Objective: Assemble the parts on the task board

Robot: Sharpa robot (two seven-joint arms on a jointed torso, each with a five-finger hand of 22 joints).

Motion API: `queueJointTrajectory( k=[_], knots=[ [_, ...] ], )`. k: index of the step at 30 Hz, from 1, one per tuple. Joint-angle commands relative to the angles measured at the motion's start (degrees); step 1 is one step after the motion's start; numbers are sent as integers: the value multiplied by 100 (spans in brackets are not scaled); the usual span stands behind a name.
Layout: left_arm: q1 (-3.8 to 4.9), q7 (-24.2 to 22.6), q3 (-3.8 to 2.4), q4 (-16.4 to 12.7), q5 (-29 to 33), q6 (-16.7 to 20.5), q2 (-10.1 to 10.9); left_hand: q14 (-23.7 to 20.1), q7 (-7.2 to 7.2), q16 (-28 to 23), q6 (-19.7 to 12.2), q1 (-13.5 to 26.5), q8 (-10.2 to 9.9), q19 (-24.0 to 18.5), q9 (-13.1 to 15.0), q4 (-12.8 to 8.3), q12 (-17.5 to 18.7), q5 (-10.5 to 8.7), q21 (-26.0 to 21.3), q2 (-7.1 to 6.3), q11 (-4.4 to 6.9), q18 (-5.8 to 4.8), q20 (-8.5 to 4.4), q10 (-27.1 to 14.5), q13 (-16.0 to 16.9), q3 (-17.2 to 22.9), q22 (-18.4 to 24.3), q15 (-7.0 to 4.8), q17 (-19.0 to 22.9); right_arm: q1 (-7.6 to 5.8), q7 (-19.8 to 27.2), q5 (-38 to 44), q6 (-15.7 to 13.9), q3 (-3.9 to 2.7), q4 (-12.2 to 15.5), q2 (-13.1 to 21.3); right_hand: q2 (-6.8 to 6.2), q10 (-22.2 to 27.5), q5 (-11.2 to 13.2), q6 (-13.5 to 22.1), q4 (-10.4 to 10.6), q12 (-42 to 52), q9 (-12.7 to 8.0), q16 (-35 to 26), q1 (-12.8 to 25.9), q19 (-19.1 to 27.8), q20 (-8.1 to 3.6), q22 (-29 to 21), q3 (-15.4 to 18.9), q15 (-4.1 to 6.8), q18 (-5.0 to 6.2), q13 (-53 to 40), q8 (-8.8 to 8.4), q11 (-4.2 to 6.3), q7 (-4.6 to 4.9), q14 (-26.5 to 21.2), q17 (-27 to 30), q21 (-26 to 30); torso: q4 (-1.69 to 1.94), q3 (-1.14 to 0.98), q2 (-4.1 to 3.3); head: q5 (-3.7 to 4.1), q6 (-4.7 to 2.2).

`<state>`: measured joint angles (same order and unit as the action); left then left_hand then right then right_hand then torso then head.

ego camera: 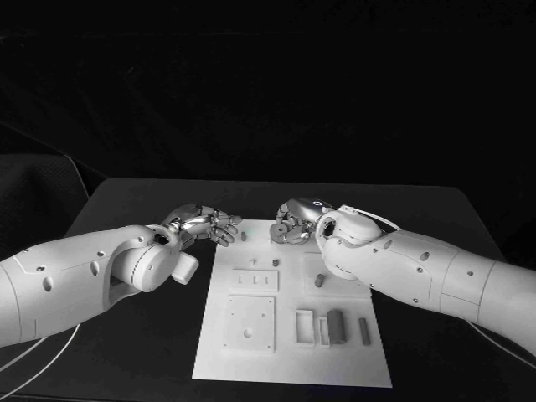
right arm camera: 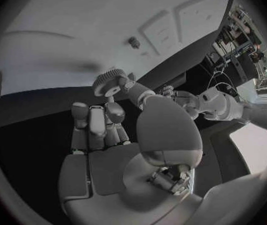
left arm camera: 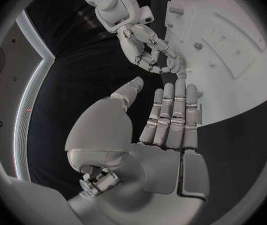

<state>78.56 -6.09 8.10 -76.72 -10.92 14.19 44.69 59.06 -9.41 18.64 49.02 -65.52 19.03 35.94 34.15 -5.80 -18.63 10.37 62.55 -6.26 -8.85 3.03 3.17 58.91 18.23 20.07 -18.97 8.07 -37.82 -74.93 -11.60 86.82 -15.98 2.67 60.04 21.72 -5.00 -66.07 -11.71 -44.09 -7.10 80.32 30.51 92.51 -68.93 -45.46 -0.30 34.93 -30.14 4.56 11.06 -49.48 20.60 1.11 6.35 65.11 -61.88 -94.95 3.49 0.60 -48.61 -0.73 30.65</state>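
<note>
Right hand pinches a gear above task board far edge; left hand wide, empty. Nxt: seat gear on a peg (which one, can't tell).

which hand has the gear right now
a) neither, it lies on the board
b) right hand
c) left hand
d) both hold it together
b: in the right wrist view the right hand pinches the toothed gear at its fingertips above the board, while the left hand lies flat, fingers straight, holding nothing.
</note>
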Motion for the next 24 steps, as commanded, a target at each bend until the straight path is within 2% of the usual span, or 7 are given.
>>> queueJointTrajectory(
  k=[1,9,14,17,24],
  knots=[
    [5,-55,-4,-7,-19,16,-11,-44,13,-32,-30,-8,-27,-46,-7,-3,16,20,-40,41,8,115,14,-43,9,9,-8,-16,-3,-2,-37,95,5,-2,9,-13,-43,-30,-4,-314,-13,32,10,22,7,-50,0,8,34,-7,81,10,6,-6,302,45,8,-547,3,2,-2,-8,3],
    [5,-57,-4,-11,-19,16,-21,-46,13,-33,-30,-9,-27,-47,-7,-4,16,19,-41,40,8,115,14,-43,9,9,-8,-16,-3,5,51,92,-231,5,-82,-137,-46,-34,-3,-317,-11,32,10,24,10,-53,0,9,35,-6,82,10,6,-5,302,49,9,-549,-7,-2,-2,-23,-1],
    [5,-55,-4,-3,-19,17,-21,-47,13,-34,-30,-10,-27,-48,-7,-4,16,19,-41,39,8,115,14,-44,9,9,-8,-15,-3,87,222,13,-502,56,-159,-180,-47,-38,-3,-321,-9,34,10,25,12,-56,-1,10,34,-6,83,11,7,-4,301,52,10,-550,5,-2,-3,-28,-2],
    [5,-54,-4,-1,-19,15,-19,-47,13,-34,-30,-10,-27,-49,-7,-4,16,19,-41,39,8,114,14,-44,9,9,-8,-15,-3,114,313,-5,-605,100,-180,-196,-47,-43,-3,-327,-8,35,11,27,13,-60,-1,10,33,-5,84,11,9,-2,300,57,10,-552,0,-4,-4,-34,-5],
    [5,-55,-4,-2,-19,15,-22,-48,13,-35,-30,-11,-27,-50,-8,-5,16,19,-42,38,7,114,14,-44,9,9,-8,-15,-3,117,427,42,-589,186,-240,-206,-53,-51,-4,-337,-12,37,12,30,9,-65,-2,12,30,-3,86,12,12,1,298,64,12,-555,-11,-3,1,-30,-18]
  ],
)
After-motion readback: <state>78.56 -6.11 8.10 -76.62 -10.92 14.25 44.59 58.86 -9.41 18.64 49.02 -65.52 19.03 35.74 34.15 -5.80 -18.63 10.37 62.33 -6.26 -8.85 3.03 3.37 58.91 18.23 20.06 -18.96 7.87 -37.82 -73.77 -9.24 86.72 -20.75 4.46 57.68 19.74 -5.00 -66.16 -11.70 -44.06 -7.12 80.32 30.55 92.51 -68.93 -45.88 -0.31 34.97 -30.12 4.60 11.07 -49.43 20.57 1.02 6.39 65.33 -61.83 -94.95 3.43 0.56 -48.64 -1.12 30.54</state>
